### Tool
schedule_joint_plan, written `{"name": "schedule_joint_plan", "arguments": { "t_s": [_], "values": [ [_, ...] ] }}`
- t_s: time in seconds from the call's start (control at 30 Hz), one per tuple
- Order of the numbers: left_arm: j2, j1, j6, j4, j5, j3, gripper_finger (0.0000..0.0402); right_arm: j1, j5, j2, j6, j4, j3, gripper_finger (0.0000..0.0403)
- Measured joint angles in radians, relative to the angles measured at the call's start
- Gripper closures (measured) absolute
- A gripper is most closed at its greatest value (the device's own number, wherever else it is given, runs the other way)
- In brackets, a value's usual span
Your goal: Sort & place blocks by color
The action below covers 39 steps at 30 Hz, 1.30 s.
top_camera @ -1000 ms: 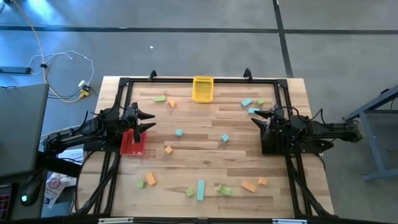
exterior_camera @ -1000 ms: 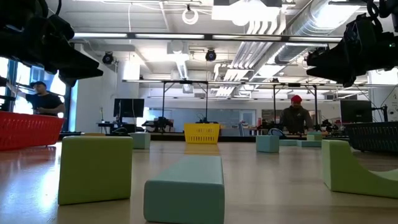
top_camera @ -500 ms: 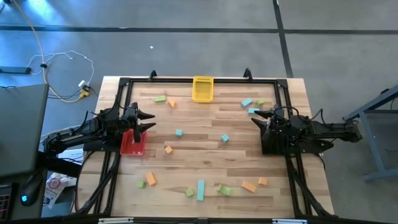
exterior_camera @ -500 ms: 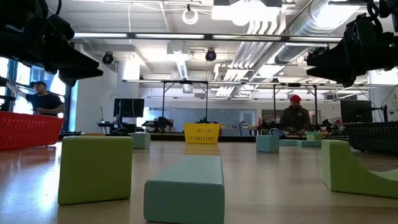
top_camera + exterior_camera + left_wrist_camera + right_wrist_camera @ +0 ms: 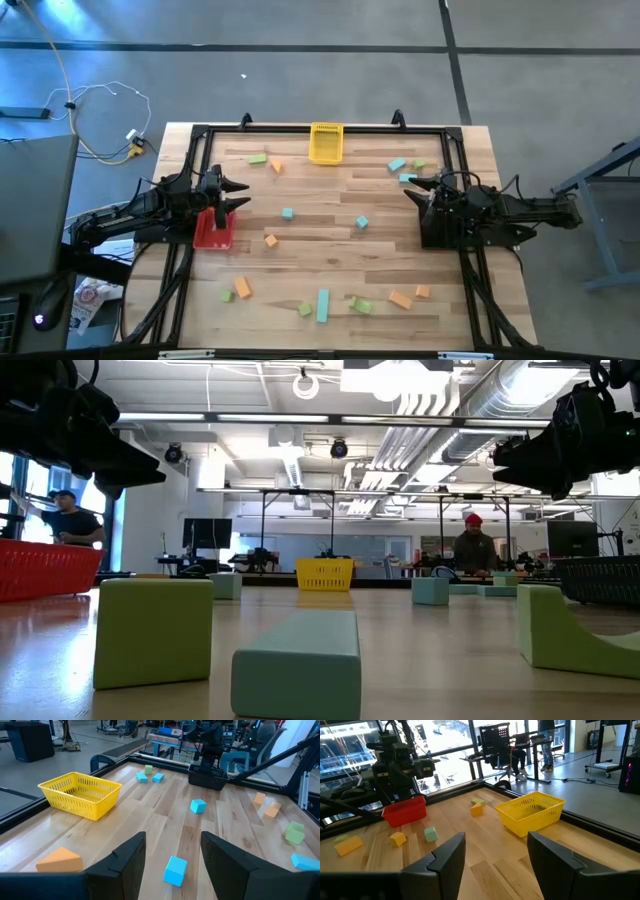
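Light green, orange and teal blocks lie scattered on the wooden table: teal cubes (image 5: pixel 287 213) (image 5: pixel 362 222) mid-table, an orange one (image 5: pixel 270 240), a teal bar (image 5: pixel 323 305) near the front, green (image 5: pixel 257 158) and orange (image 5: pixel 276 166) ones at the far left. My left gripper (image 5: pixel 240 195) is open and empty above the red bin (image 5: pixel 213 231) at the left edge. My right gripper (image 5: pixel 412 190) is open and empty above the black bin (image 5: pixel 440 228) at the right edge. A teal cube (image 5: pixel 175 870) lies ahead of my left fingers.
A yellow basket (image 5: pixel 326 142) stands at the table's far edge. A black frame rail (image 5: pixel 320 129) runs around the table. More blocks (image 5: pixel 400 298) lie at the front right and teal ones (image 5: pixel 398 165) at the far right. People show in the room beyond the table (image 5: pixel 475 550).
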Motion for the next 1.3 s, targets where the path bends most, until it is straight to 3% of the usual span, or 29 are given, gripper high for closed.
{"name": "schedule_joint_plan", "arguments": {
  "t_s": [1.3],
  "values": [
    [0.000, 0.000, 0.000, 0.001, 0.000, 0.000, 0.0222, 0.000, -0.001, 0.000, 0.007, 0.025, 0.000, 0.0204]
  ]
}}
